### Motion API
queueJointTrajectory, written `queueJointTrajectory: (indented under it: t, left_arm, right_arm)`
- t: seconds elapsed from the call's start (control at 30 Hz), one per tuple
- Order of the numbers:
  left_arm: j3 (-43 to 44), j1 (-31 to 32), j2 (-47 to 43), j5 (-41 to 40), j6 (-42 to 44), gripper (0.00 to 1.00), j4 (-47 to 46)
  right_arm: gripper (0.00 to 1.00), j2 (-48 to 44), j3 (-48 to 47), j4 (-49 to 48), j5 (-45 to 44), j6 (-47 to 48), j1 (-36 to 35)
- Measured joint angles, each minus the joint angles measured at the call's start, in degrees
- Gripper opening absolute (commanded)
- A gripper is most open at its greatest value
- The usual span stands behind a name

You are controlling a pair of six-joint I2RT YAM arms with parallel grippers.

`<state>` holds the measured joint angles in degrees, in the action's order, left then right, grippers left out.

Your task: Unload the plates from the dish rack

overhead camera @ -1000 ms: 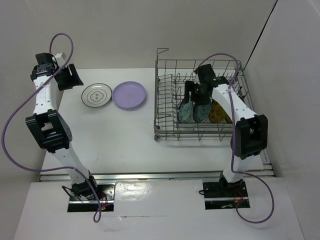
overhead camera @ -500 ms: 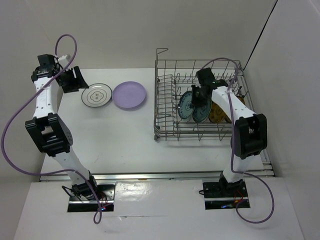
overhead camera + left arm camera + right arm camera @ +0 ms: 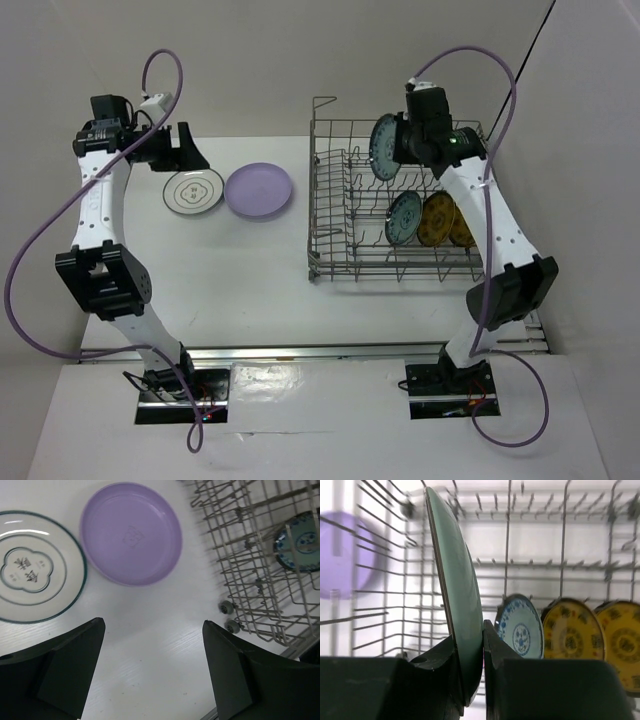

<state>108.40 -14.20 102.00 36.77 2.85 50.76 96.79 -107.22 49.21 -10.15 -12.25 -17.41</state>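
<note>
My right gripper [image 3: 400, 150] [image 3: 469, 630] is shut on the rim of a teal patterned plate [image 3: 384, 146] [image 3: 455, 590] and holds it on edge above the back of the grey wire dish rack [image 3: 312, 200] [image 3: 508, 555]. Inside the rack stand another teal plate [image 3: 404, 217] [image 3: 521, 632] and two mustard-yellow plates [image 3: 437, 219] [image 3: 570, 635]. A lavender plate [image 3: 258, 189] [image 3: 131, 532] and a white plate with dark motifs [image 3: 193, 190] [image 3: 32, 572] lie flat on the table to the left. Above them, my left gripper [image 3: 185, 150] [image 3: 153, 622] hangs open, holding nothing.
The rack's small wheels [image 3: 227, 616] rest on the white table [image 3: 230, 270], right of the two flat plates. A wall closes the back, and another wall runs along the right, close to the rack.
My right gripper shut on the teal plate between the tines and lifted it up out of the rack. My left gripper swung right over the two flat plates and opened wider.
</note>
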Motion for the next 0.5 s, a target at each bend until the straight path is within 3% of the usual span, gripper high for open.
queueJointTrajectory:
  t: [0.13, 0.27, 0.5]
  left_arm:
    - [0.5, 0.5, -1.6, 5.8, 1.7, 0.96, 1.1]
    - [0.6, 1.0, -4.0, 13.1, 2.0, 1.0, 1.6]
    - [-0.2, 3.8, -5.7, 19.5, 3.6, 1.0, 1.9]
  right_arm:
    - [0.0, -4.8, -0.6, -3.8, 4.0, 2.6, -2.8]
    - [0.0, -9.0, 7.1, -17.7, 20.6, 1.8, -5.1]
    - [0.0, 2.6, 9.3, -33.4, 40.3, -2.2, -11.4]
